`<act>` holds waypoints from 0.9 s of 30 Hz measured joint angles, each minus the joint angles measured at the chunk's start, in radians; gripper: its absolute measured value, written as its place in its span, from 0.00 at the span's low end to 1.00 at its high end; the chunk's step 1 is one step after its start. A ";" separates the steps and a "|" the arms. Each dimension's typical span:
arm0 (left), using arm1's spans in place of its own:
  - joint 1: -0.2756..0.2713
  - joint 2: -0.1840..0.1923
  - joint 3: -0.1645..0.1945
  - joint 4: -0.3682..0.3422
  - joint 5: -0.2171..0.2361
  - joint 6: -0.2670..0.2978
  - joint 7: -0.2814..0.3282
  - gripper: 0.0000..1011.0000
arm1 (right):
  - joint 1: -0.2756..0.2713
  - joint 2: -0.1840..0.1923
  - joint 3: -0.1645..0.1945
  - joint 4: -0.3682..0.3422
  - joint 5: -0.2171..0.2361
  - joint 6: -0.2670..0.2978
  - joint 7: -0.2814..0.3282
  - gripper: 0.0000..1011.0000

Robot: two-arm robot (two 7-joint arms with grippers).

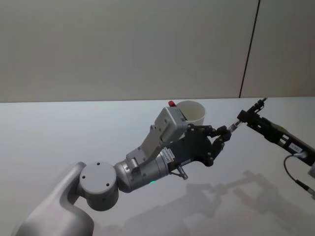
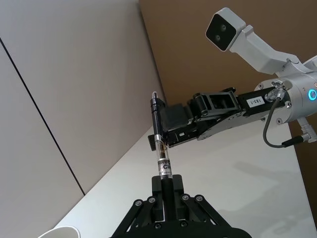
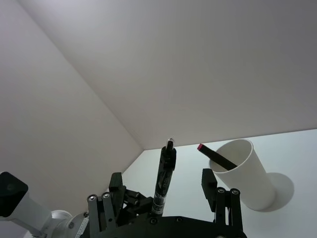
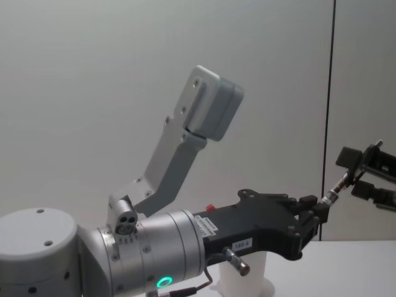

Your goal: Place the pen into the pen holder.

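Two grippers raised above white table [image 1: 59, 128], one pen [image 2: 160, 144] spanning between them. Left gripper [image 1: 227, 133] closed on clear barrel end; right gripper [image 1: 244, 117] open around black cap end, and right wrist view leaves its outer fingers [image 3: 216, 191] standing apart from pen. One pen holder [image 1: 193, 112] upright on table behind left wrist, holding one dark red-tipped stick [image 3: 216, 156].
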 joint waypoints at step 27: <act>0.000 0.000 0.000 0.000 0.000 0.000 0.000 0.13 | 0.018 0.021 -0.004 0.034 0.081 -0.051 0.037 0.84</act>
